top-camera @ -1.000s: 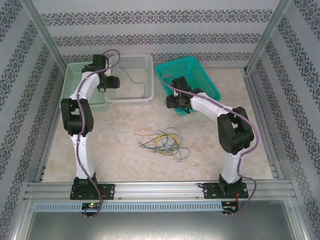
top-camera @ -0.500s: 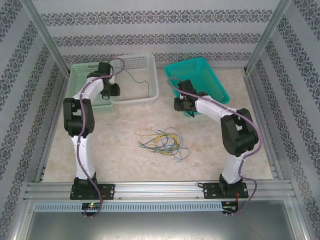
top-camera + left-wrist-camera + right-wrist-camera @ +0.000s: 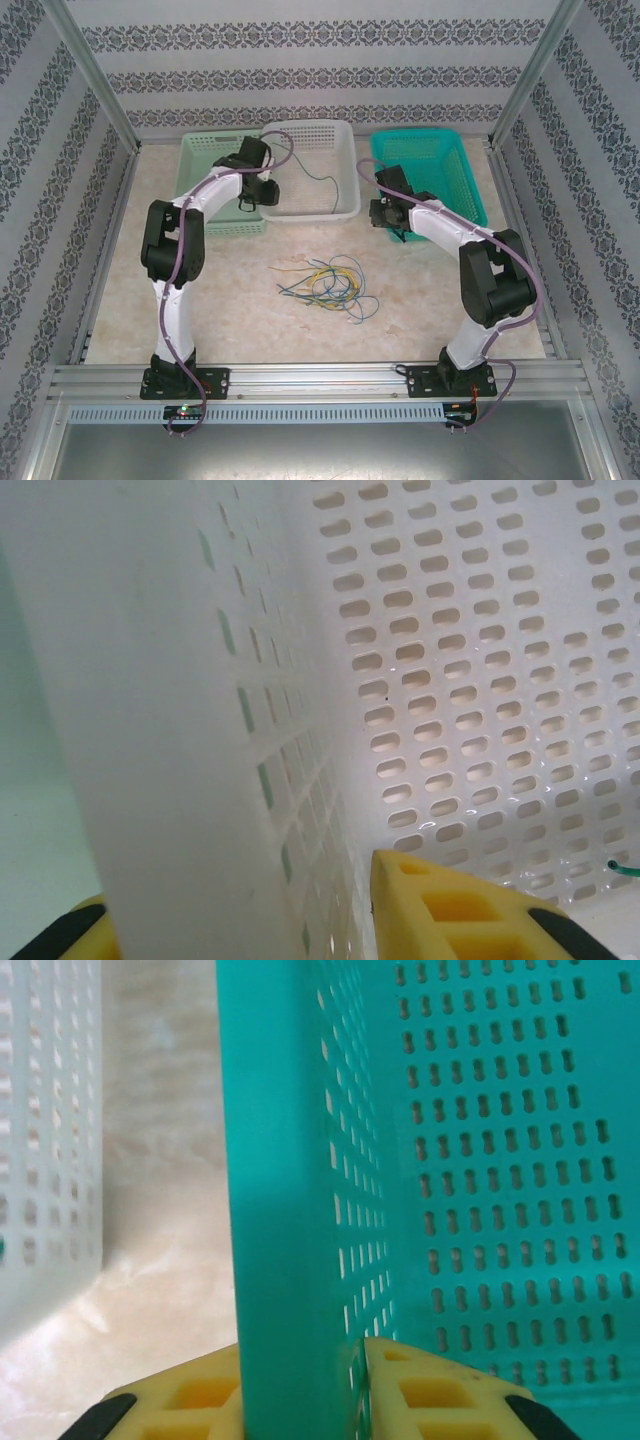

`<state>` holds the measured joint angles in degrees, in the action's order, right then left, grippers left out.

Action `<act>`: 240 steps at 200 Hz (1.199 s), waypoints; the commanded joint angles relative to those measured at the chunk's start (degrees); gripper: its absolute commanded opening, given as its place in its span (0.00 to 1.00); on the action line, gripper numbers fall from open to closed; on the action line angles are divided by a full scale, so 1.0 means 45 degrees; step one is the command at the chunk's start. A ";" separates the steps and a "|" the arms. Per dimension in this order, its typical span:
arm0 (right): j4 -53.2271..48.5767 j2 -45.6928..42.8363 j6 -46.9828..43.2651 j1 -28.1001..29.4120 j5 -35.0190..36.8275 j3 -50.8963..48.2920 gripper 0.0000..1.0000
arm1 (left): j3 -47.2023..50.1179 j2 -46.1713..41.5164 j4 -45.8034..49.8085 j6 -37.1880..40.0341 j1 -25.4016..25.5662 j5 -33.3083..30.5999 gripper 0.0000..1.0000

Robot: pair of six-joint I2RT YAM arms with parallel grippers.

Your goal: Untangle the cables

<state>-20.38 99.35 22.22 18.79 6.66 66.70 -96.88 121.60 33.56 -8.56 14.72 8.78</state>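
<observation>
A tangle of thin yellow, green and blue cables lies on the table between the two arms. One green cable lies apart inside the white basket, and its end shows in the left wrist view. My left gripper is shut on the white basket's left wall, one yellow finger inside it. My right gripper is shut on the teal basket's left wall, with a yellow finger on each side.
A pale green basket stands just left of the white one, behind the left arm. The white basket sits a short way left of the teal one, with bare marble table between them. Patterned walls enclose the table.
Both arms have swung to the right, and the white, pale green and teal baskets have slid right with them. The tangle on the table has not moved.
</observation>
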 commanded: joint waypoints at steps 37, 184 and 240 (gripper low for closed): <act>0.0026 -0.0837 -0.1536 0.0797 -0.0146 0.0504 0.70 | 0.0412 -0.0683 -0.0075 -0.0790 0.0205 -0.1061 0.63; -0.0117 -0.6113 -0.0640 0.1139 -0.0972 -0.2648 0.89 | 0.6319 -0.7829 -0.1260 -0.1448 0.2516 -0.0739 1.00; -0.0001 -0.6997 -0.0260 0.0964 -0.1668 -0.3733 0.76 | 0.9600 -0.8689 -0.2542 -0.2239 0.5700 -0.0444 0.92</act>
<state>-20.36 69.32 19.51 23.40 1.43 51.40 -55.13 83.31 27.27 -16.10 35.68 6.37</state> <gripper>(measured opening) 0.785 0.923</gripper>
